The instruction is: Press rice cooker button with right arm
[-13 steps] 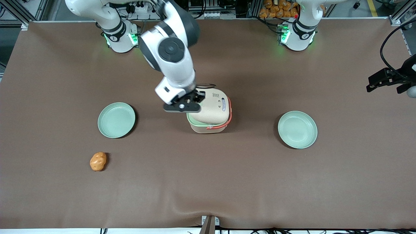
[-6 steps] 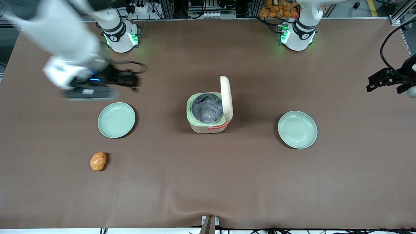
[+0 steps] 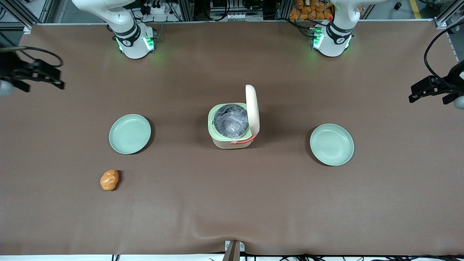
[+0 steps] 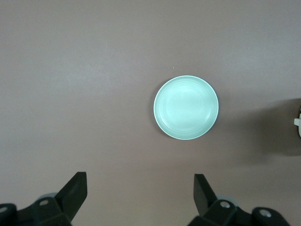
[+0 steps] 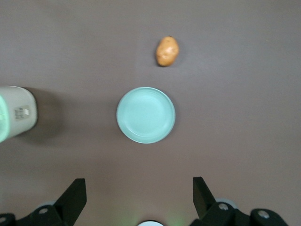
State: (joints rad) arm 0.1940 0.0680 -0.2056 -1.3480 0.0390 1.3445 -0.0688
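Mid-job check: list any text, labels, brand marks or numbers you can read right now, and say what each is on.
Nothing can be read.
Rice cooker: small dark marks on its cream side wall, too small to read.
Arm base nearest the working arm's end: a dark round mark, unreadable.
Plates and orange lump: no print.
Right arm's end effector, open, above the plate: no markings.

two green plates [image 3: 129,133] [image 3: 331,144], orange lump [image 3: 109,180]

even overhead light, soft shadows, perhaps slight blur at the end effector [image 3: 54,78]
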